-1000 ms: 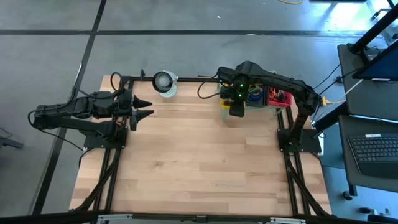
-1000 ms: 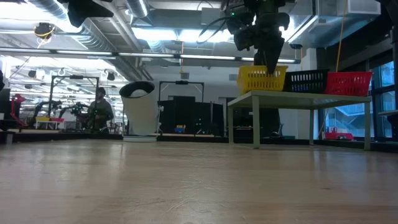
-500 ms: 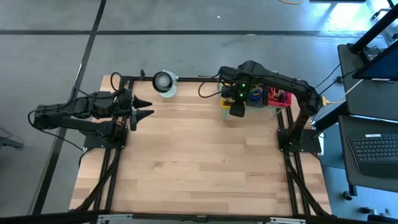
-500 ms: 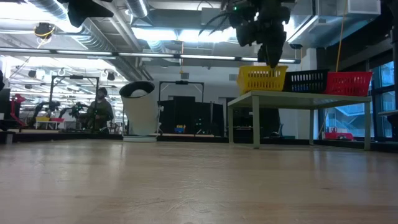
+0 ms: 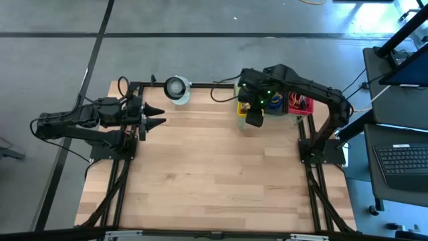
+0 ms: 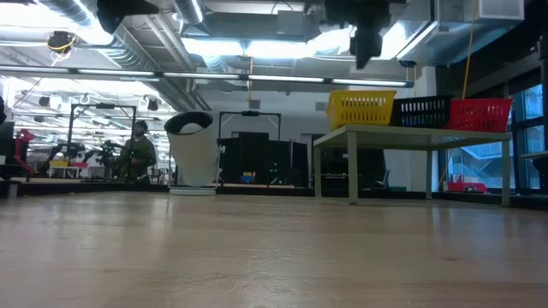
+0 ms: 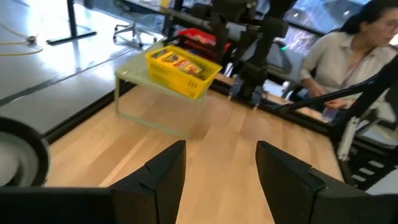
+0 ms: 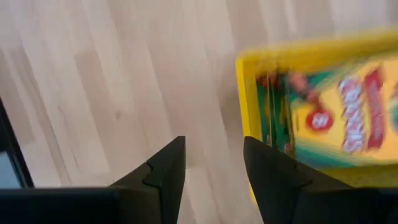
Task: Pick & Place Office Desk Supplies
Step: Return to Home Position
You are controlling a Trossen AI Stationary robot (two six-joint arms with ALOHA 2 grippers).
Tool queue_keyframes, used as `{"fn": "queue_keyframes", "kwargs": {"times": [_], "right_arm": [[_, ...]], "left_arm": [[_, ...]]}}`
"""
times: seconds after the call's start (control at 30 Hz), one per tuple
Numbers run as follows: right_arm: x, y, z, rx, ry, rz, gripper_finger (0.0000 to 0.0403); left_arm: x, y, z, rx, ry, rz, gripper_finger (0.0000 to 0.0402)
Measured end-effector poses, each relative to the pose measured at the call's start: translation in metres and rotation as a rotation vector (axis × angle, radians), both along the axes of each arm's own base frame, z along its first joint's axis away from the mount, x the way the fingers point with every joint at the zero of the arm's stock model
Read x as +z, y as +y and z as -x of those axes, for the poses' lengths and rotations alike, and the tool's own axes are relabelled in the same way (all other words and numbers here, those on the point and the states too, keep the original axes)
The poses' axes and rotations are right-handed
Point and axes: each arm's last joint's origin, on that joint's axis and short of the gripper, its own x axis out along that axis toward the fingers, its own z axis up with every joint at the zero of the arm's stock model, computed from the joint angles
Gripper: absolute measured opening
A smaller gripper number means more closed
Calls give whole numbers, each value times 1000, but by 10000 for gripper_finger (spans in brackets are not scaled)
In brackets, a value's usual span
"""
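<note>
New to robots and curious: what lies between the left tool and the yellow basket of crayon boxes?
Only bare wooden tabletop separates left tool and yellow plastic basket, per the high view; the right tool hangs above the basket.

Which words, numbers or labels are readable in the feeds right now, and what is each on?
"8": in a red circle on the crayon box inside the yellow bin, right wrist view; smeared, so a probable reading.
Other lettering on that box: too blurred to read.
Print on the crayon boxes in the left wrist view: too small to read.
Nothing else legible.
</note>
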Motion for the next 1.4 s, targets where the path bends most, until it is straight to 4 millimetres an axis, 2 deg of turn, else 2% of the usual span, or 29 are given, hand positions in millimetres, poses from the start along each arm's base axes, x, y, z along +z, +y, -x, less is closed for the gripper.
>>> {"fn": "queue_keyframes", "kwargs": {"times": [0.13,0.23,0.43,0.53,0.63,0.73,0.87,1.0,1.23,1.4], "right_arm": [[25,8,2,-14,-141,62,164],[50,14,11,-35,-292,95,164],[91,28,50,-91,-570,124,164],[94,33,69,-106,-664,132,164],[77,38,84,-145,-701,109,164],[47,45,92,-188,-756,58,164],[6,56,96,-232,-873,-31,164],[-23,73,95,-224,-1002,-134,164],[-54,102,90,-219,-1080,-260,155],[-68,118,88,-217,-1046,-184,137]], "left_arm": [[5,-2,3,-45,-56,6,189],[8,-3,12,-71,-91,9,189],[13,-6,40,-104,-187,4,189],[11,-7,54,-99,-196,3,189],[9,-7,61,-82,-195,6,189],[7,-7,64,-75,-181,4,189],[4,-7,64,-70,-146,-5,189],[-4,-6,61,-37,-128,-18,189],[-43,-4,46,-12,-129,51,189],[-63,-4,37,-14,-175,49,189]]}}
